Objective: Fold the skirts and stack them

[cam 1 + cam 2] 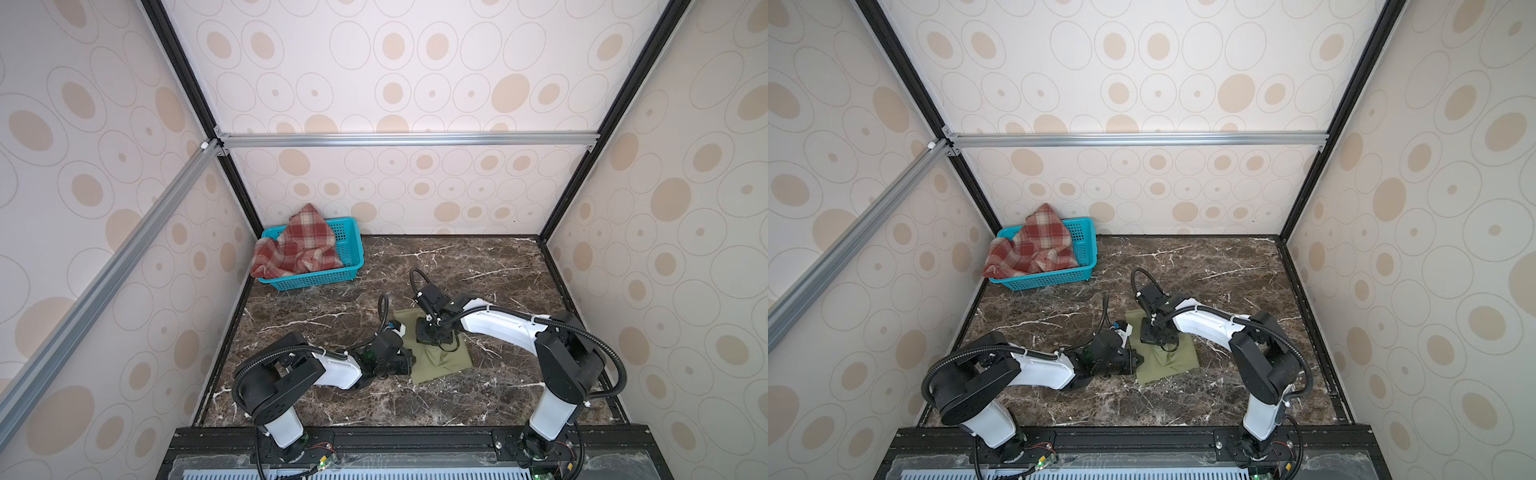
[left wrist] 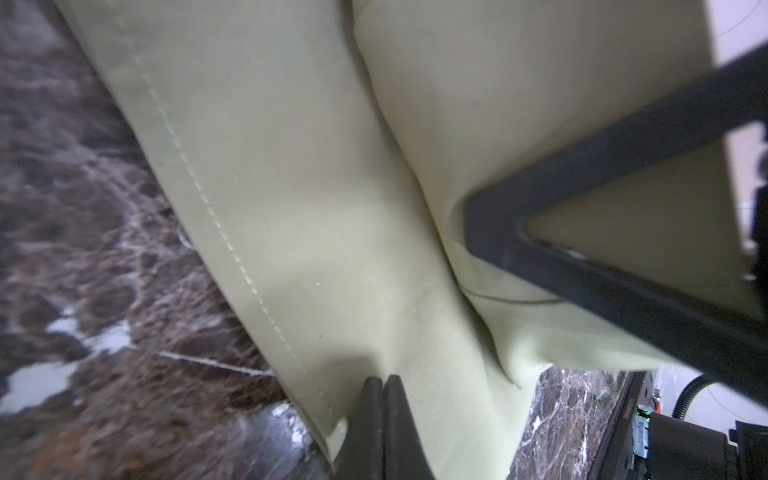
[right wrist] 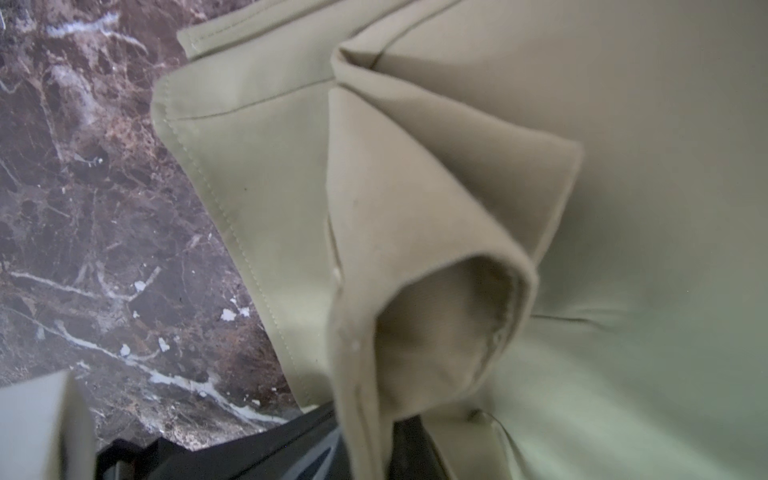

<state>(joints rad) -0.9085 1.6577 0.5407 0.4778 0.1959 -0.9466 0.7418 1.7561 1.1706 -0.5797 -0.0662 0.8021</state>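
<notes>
The olive-green skirt lies partly folded on the dark marble table, near the middle front. My left gripper is shut at the skirt's left edge, its tips pinching the cloth. Over the middle of the skirt, my right gripper is shut on a bunched fold of it, and the cloth puckers below it. The red-and-cream plaid skirt sits crumpled in the teal basket, hanging over the basket's left rim.
The teal basket stands in the back left corner against the walls. Patterned walls and black frame rails enclose the marble table on three sides. Both arm bases are mounted on the front rail.
</notes>
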